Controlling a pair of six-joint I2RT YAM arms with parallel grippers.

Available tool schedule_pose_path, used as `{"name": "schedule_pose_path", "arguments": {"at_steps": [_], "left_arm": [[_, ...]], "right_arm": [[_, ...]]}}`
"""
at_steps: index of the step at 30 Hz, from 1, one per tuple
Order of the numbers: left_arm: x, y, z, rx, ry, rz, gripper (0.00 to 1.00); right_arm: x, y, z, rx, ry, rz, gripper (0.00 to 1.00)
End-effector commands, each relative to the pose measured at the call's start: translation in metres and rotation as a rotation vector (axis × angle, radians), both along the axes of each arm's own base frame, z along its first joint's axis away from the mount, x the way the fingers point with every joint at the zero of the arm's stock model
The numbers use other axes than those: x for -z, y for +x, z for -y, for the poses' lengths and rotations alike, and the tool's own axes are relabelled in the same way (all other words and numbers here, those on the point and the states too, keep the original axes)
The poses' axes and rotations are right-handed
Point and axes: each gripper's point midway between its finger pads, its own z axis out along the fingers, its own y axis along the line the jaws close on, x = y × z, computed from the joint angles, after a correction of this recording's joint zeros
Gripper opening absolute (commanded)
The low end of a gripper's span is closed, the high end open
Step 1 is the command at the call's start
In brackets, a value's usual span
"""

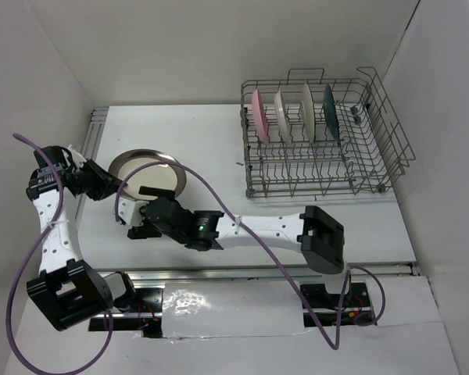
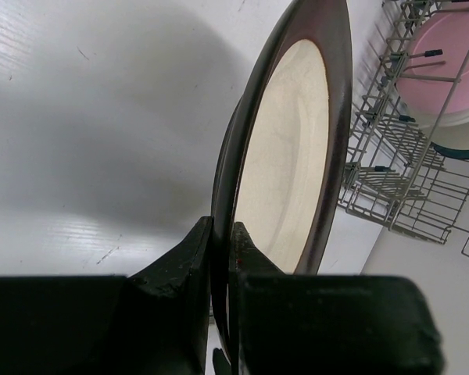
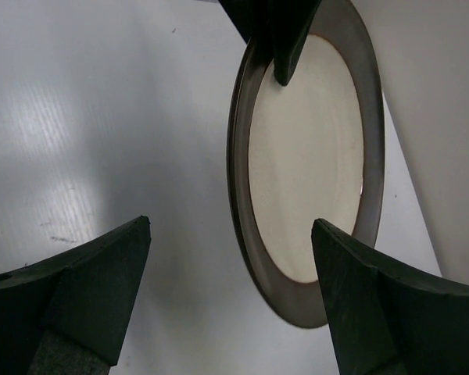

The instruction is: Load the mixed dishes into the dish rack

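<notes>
brown-rimmed plate (image 2: 285,156) | left wrist: left pincer (image 2: 221,228) pinching rim | right pincer (image 3: 230,226) agape

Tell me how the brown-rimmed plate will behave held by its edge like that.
Probably rigid: the brown-rimmed plate shows no sag though the left gripper pinches only its rim. Its glossy glaze looks slippery, so it may pivot or slide between those narrow fingers. Likely ceramic, so a drop onto the table could chip it.
</notes>
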Motion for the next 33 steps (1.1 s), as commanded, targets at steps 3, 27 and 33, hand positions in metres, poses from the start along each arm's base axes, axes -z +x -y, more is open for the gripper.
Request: {"name": "schedule_pose_path", "arguments": {"at_steps": [3, 27, 33], "left_arm": [[-0.050, 0.007, 0.012, 0.065, 0.003, 0.176, 0.00], [-0.053, 0.008, 0.022, 0.130, -0.030, 0.223, 0.00], [-0.058, 0.010, 0.029, 0.179, -0.075, 0.259, 0.33]], "right_arm": [[-0.031, 0.025, -0.022, 0.060, 0.082, 0.111, 0.86], [-0.073, 0.037, 0.002, 0.077, 0.118, 0.129, 0.00], [-0.101, 0.032, 0.011, 0.077, 0.159, 0.146, 0.00]]}}
